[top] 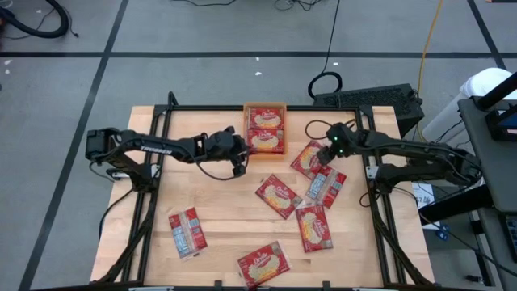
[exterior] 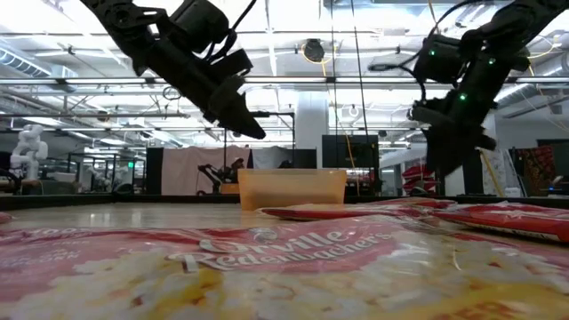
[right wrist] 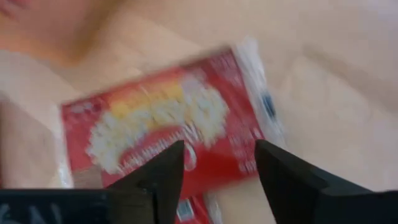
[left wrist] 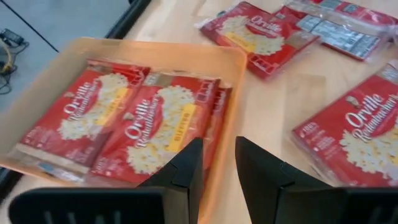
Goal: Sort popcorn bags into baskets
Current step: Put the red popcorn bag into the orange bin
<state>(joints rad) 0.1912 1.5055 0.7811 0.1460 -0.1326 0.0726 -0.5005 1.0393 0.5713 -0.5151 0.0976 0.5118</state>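
A: Where do the popcorn bags stand?

B: Two lie face up, side by side, in the orange tray (top: 266, 106) at the table's far edge. Six more are loose on the wooden table (top: 218, 218): three clustered by the right arm, one mid-table (top: 279, 196), one near the front edge (top: 263, 263), and one showing its grey printed back (top: 187, 232) at front left.

A: Why are the grippers where they are?

B: The left gripper (top: 237, 160) hovers just beside the tray with its fingers a narrow gap apart and nothing between them, which I read as a finished drop. The right gripper (top: 331, 153) hangs over the bag nearest the tray (top: 307, 158), jaws spread and empty, likely lining up a grab.

A: And that bag's heading?

B: Flat, face up, its long axis diagonal to the table edges.
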